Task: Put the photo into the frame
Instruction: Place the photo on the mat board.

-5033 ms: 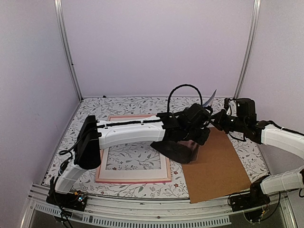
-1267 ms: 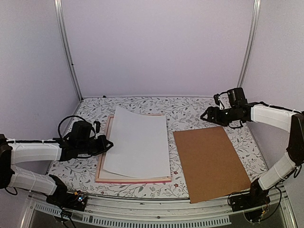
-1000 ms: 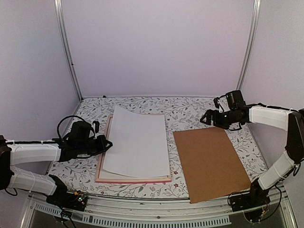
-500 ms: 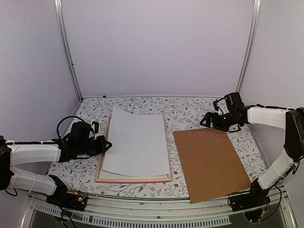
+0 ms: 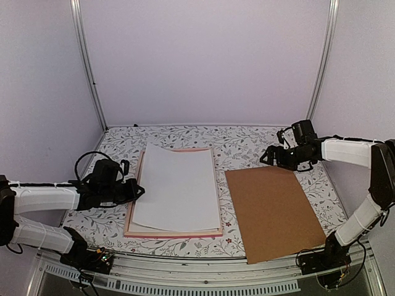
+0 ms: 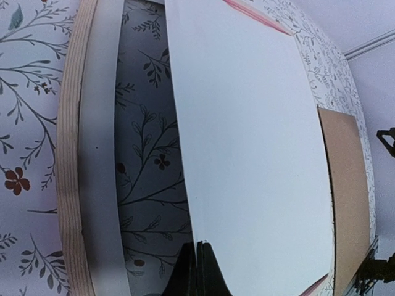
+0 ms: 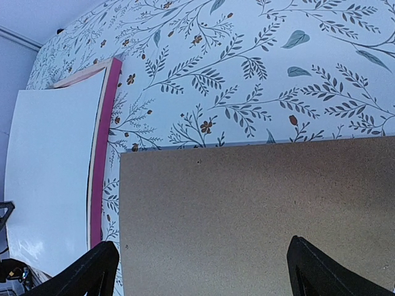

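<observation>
The photo (image 5: pixel 179 188) lies face down, white back up, over the pink frame (image 5: pixel 176 234) left of centre. My left gripper (image 5: pixel 139 190) is shut on the photo's left edge and holds that edge a little above the white mat (image 6: pixel 102 185). In the left wrist view the shut gripper (image 6: pixel 197 246) pinches the sheet's (image 6: pixel 247 142) edge, with the frame's rail (image 6: pixel 71 185) to the left. My right gripper (image 5: pixel 266 155) hovers open and empty at the far edge of the brown backing board (image 5: pixel 274 209). The right wrist view shows the open gripper (image 7: pixel 200 242) above the board (image 7: pixel 247 209), beside the frame rail (image 7: pixel 102 154) and photo (image 7: pixel 52 172).
The flower-patterned tablecloth (image 5: pixel 241 145) covers the table. Metal posts (image 5: pixel 86 61) and lilac walls close in the back and sides. The backing board lies flat just right of the frame, reaching toward the near edge.
The photo was carried over the frame and laid face down; in the last second its far edge has sunk lower. The right gripper drifted slightly toward the board's far edge.
</observation>
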Controlling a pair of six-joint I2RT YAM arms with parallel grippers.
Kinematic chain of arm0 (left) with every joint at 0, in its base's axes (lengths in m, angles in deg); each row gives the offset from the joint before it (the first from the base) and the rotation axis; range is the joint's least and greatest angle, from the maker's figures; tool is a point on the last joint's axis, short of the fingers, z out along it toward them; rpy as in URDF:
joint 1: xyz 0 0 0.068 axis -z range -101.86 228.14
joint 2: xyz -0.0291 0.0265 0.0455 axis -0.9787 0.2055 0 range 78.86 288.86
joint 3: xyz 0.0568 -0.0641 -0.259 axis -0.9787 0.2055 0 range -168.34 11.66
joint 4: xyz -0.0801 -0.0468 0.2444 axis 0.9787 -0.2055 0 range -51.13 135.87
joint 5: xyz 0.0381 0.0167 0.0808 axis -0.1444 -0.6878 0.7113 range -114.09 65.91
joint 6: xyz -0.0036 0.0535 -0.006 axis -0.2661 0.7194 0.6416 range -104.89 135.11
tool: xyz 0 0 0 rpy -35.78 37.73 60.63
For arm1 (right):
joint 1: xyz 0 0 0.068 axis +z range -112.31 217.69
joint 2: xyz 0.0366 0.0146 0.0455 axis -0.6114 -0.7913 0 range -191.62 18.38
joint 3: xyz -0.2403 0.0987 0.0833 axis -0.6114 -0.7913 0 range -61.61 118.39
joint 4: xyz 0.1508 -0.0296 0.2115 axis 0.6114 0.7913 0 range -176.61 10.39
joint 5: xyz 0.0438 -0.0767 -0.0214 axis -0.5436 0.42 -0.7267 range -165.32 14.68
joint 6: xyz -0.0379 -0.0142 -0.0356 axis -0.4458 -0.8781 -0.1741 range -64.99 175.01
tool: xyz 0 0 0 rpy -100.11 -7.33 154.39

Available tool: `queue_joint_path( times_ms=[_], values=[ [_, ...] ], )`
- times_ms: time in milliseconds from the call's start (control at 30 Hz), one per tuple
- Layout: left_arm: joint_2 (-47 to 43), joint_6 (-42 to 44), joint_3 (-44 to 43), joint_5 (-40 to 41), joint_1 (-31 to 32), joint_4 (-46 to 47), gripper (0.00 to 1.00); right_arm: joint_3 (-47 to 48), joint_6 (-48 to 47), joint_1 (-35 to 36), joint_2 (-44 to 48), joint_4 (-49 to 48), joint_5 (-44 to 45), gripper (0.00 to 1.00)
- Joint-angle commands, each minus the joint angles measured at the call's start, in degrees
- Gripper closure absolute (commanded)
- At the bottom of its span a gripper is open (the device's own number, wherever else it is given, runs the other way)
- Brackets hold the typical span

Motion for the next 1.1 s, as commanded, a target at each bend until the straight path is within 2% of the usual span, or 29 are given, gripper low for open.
queue_joint_path(
  times_ms=[0,1067],
  values=[
    [0.55,1.5,-1.16,0.87,-0.9,-1.22,1.0,-0.62,-0.25,-0.11,-0.16,-1.22,0.45,0.01],
    [-0.58,1.69,-1.29,3.07,-0.94,-1.78,1.0,-0.2,0.07,-0.1,-1.23,-1.66,-0.64,0.01]
  ],
)
